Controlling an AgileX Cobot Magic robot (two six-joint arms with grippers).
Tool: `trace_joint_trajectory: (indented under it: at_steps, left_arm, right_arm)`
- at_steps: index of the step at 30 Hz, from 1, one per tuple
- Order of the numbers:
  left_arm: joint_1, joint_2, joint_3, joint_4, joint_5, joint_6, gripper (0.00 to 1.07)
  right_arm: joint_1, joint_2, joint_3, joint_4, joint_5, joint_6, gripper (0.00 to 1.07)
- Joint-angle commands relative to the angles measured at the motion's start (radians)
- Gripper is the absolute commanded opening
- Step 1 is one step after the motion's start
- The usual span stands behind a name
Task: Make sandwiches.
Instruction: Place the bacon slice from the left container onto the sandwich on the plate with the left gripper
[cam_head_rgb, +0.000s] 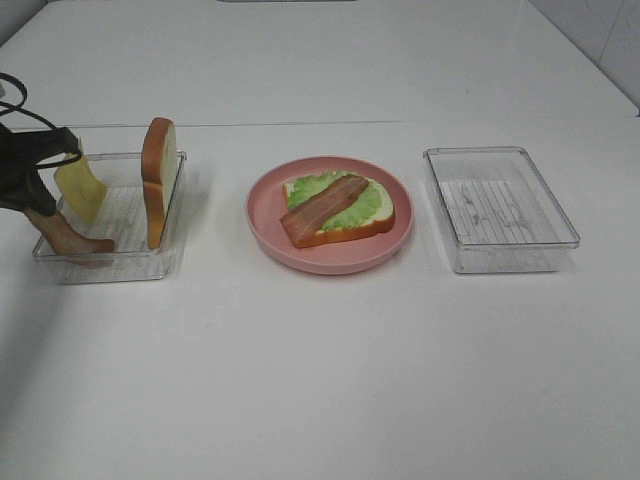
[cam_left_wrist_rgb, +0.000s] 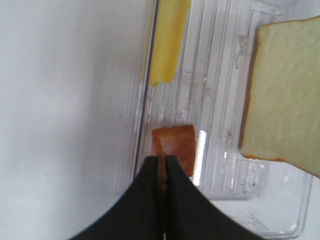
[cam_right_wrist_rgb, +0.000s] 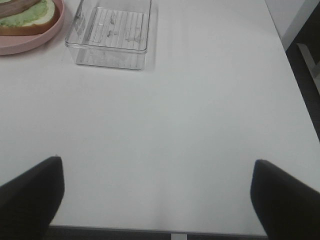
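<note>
White surface: left fingers clenched on bacon strip inside clear tray near left edge; right fingers spread apart, grasping nothing, near front edge.

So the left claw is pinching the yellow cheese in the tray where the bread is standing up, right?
Not quite. The left claw is pinching the bacon strip, not the cheese, which sits apart by the wall of the tray. The left wrist view shows it. The rest is right: it is the tray with the standing bread.
</note>
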Motion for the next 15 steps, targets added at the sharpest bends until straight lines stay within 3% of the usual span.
trace_joint_trajectory:
  at_steps: [1,10,15]
  left_arm:
    - [-0.005,-0.038,-0.006,-0.027,0.016,-0.006,0.00]
    - [-0.005,-0.254,-0.006,-0.106,0.018,-0.006,0.00]
    - [-0.018,-0.348,-0.006,-0.191,-0.010,0.041,0.00]
  right_arm:
    - [-0.005,-0.036,0.002,0.002,-0.005,-0.009,0.99]
    - [-0.005,-0.036,0.002,0.002,-0.005,-0.009,0.99]
    - [-0.005,-0.036,0.002,0.002,-0.005,-0.009,0.99]
